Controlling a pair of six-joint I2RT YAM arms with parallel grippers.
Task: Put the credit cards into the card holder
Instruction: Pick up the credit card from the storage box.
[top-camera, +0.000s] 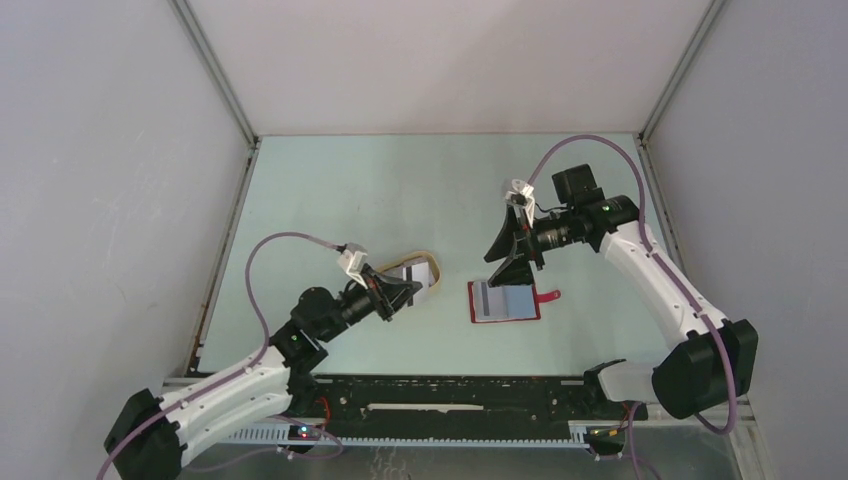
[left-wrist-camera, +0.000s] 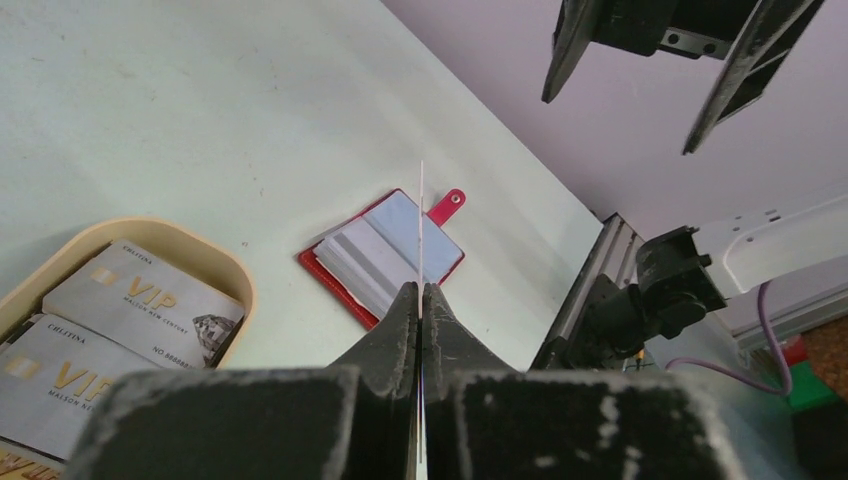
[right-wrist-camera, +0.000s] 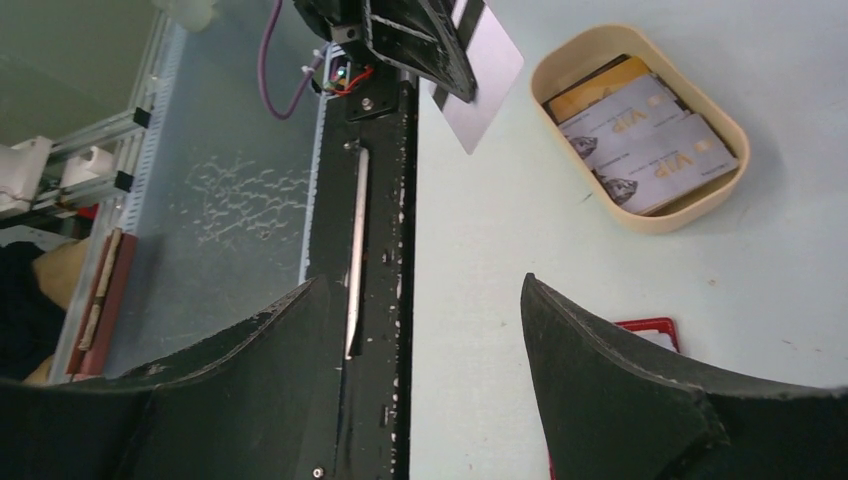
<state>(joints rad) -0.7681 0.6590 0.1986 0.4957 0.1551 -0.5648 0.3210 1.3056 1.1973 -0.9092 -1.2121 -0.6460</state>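
Table (top-camera: 400, 190): it was pale green, and everything lay on it.
Right gripper (top-camera: 510, 272): it hung over the far edge of the card holder. Its two black fingers (right-wrist-camera: 250, 390) were spread wide apart, and nothing was between them.
Left gripper (top-camera: 410, 292): it was over the near side of the tray, to the left of the card holder and not touching it. Its fingers (left-wrist-camera: 395, 330) were pressed together on one card.
Tray (right-wrist-camera: 640, 220): it was beige and oval, and it sat left of the card holder with bare table between them.
Card holder (top-camera: 505, 302): it was red, and it lay open and flat on the table between the two grippers. Its grey-blue pockets faced up. In the right wrist view only one red corner showed, just beside the right finger.
Cards in the tray (right-wrist-camera: 640, 140): they were silvery cards with "VIP" on them, lying flat. An orange-gold card (right-wrist-camera: 600, 85) peeked out from under them.
Held card (right-wrist-camera: 480, 95): it was grey with a dark stripe and stuck out of the left gripper. In the left wrist view it showed as a thin line across the card holder.
Snap tab (top-camera: 548, 295): it was red and stuck out from the right side of the card holder.
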